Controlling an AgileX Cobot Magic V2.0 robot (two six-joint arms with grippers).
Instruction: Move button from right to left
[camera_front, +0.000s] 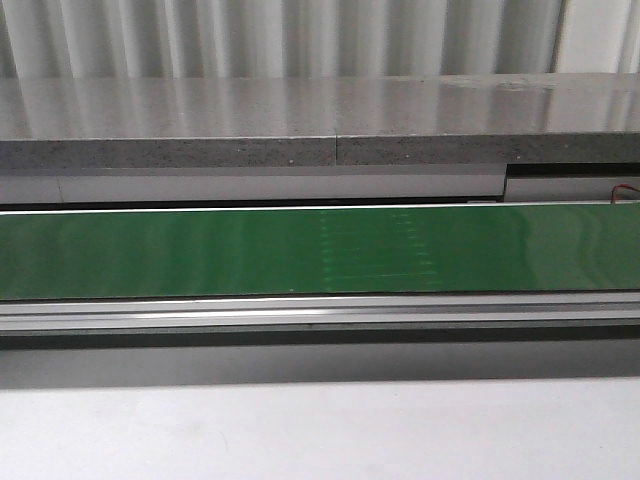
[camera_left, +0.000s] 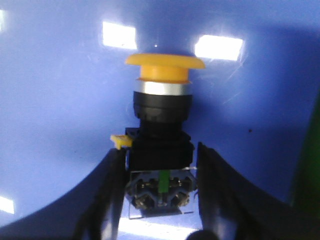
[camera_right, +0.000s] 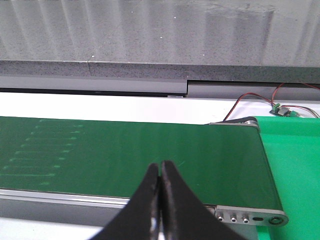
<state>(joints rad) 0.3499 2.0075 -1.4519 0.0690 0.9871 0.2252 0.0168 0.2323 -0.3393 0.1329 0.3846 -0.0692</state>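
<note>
Front view: a long dark green conveyor belt (camera_front: 300, 250) runs across the scene from side to side, framed by a silver metal rail (camera_front: 320, 312) along its near edge. Behind it lies a grey speckled stone ledge (camera_front: 250, 125); in front is a pale grey tabletop (camera_front: 320, 430). Neither arm shows here.

Left wrist view: the left claw (camera_left: 160, 172) is closed on the small push-button with a round yellow-orange cap, silver collar and black blocky body (camera_left: 162, 125). Its two black fingers (camera_left: 107, 185) press against opposite sides of the body's lower block. The cap points away from the camera, over a glossy blue surface (camera_left: 60, 100).

Right wrist view: the right claw (camera_right: 160, 172) hangs above the green belt's near edge, its two black fingers pressed together with nothing between them. The belt's end roller (camera_right: 235, 122) sits beside a bright green mat (camera_right: 295, 165), with red and black wires (camera_right: 250, 100) near it.
</note>
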